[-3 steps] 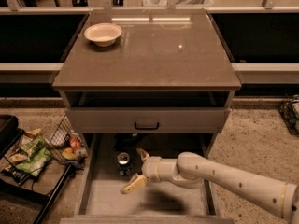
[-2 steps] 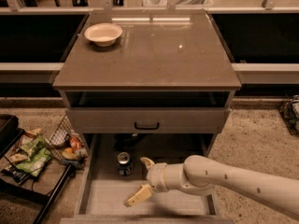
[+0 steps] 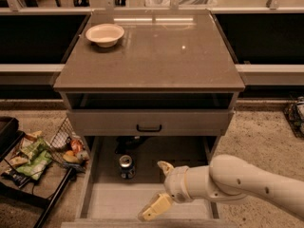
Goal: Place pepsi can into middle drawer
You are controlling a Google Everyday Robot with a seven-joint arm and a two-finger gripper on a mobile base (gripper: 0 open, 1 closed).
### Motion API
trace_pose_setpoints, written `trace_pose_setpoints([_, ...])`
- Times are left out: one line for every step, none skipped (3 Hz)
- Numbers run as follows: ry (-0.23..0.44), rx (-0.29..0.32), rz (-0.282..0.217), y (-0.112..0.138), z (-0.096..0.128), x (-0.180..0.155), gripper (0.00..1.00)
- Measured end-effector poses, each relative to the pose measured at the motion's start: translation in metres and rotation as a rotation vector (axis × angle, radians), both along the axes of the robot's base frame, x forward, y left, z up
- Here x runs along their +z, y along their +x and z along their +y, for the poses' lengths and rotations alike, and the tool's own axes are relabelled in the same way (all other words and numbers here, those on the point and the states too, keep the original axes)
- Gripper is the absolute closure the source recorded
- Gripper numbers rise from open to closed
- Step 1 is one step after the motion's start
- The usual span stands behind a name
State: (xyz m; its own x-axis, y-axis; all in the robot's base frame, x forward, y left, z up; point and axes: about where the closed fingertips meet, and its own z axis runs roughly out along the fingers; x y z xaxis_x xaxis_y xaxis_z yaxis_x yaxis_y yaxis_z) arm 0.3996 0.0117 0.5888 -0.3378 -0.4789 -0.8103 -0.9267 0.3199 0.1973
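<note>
Camera view: pepsi can [image 3: 126, 166] stands upright in middle drawer [image 3: 114, 202], label unreadable; tool [image 3: 160, 186], jaws spread, hovers beside it.

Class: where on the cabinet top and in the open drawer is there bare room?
The cabinet top is bare right of the white bowl in its back-left corner. In the middle drawer, the front-left floor is free, between the pepsi can behind and the open gripper, which crowds the front right.
</note>
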Motion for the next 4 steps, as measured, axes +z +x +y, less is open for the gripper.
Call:
trace_pose_setpoints([-0.064, -0.074, -0.095, 0.017, -0.041, 0.056, 0.00])
trace_pose_setpoints([-0.077, -0.162, -0.200, 0.043, -0.086, 0.103, 0.00])
trace_pose_setpoints([-0.077, -0.162, -0.200, 0.043, -0.086, 0.104, 0.00])
trace_pose_setpoints([-0.112, -0.226, -0.215, 0.052, -0.114, 0.118, 0.00])
